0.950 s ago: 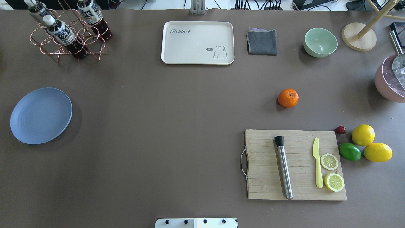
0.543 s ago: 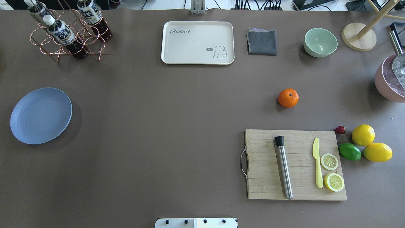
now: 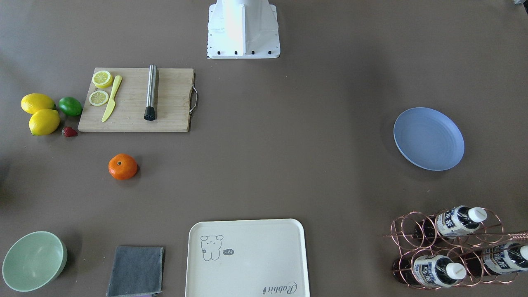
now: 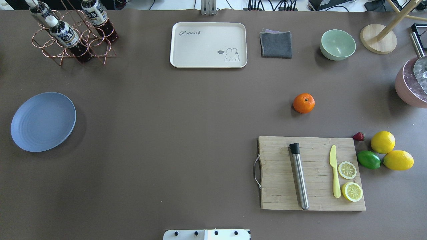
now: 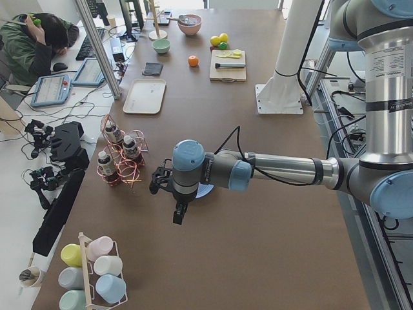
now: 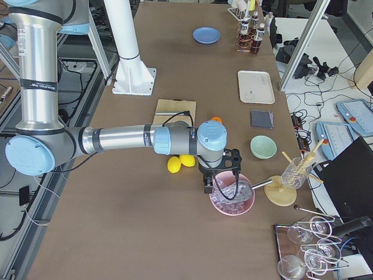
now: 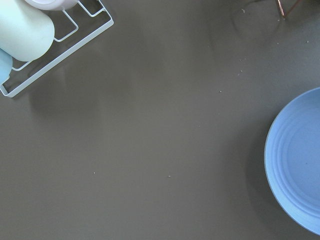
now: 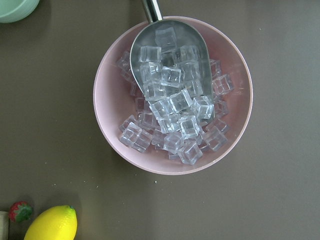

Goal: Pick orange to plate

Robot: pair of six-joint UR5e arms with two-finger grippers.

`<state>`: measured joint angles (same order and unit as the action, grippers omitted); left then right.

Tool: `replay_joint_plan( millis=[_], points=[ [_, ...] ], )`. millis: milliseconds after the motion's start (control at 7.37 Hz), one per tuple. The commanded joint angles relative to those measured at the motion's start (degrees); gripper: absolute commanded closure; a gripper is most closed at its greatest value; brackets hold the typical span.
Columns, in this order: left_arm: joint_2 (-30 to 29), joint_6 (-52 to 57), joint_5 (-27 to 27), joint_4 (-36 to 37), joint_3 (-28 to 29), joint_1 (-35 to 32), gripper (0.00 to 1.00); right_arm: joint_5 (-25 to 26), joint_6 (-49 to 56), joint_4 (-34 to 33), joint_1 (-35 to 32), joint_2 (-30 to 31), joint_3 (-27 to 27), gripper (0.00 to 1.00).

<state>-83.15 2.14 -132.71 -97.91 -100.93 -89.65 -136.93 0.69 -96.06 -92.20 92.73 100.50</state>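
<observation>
The orange (image 4: 304, 103) sits on the bare brown table on my right side. It is just past the far edge of the wooden cutting board (image 4: 283, 186), touching nothing, with its dark stem dot facing up. The light-blue plate (image 4: 43, 122) lies well apart from it on the left side of the table, with nothing on it.

My left gripper (image 5: 179, 216) hangs above the table near the plate, and the left wrist camera catches part of the plate at its right edge. I see this gripper only from the table's end, so I cannot tell whether its fingers are apart or together.

My right gripper (image 6: 207, 188) hangs over the pink bowl (image 8: 110, 115) of ice cubes, where a metal scoop (image 8: 167, 45) rests. I cannot tell its finger state either. A whole lemon (image 8: 51, 223) and a strawberry (image 8: 19, 211) lie near that bowl.
</observation>
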Motion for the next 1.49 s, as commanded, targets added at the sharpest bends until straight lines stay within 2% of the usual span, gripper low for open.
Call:
replay_joint_plan(
  millis=[0, 271, 407, 814, 1221, 1357],
  points=[
    [-0.4, 0.1, -0.3, 0.1, -1.2, -0.1, 0.02, 0.0, -0.1, 0.0, 0.0, 0.0, 0.0, 0.00],
    [-2.5, -0.9, -0.9, 0.1, -1.5, 0.0, 0.02, -0.5, -0.1, -0.1, 0.0, 0.0, 0.3, 0.00],
    [-3.2, -3.5, -0.9, 0.1, -0.8, 0.0, 0.02, -2.7, -0.2, 0.0, 0.0, 0.1, 0.2, 0.00],
    [-4.7, -3.9, -1.1, -0.5, 0.1, 0.5, 0.02, -2.8, -0.1, 0.0, 0.0, 0.0, 0.2, 0.00],
    [-4.3, -5.1, -4.3, -13.2, 6.5, 3.1, 0.02, -2.8, -5.5, 1.0, 2.3, -2.4, 0.3, 0.00],
    [-4.5, -10.2, -6.1, -18.0, 9.4, 4.5, 0.02, -2.8, -9.9, 3.1, 4.7, -3.6, 0.2, 0.00]
  ],
)
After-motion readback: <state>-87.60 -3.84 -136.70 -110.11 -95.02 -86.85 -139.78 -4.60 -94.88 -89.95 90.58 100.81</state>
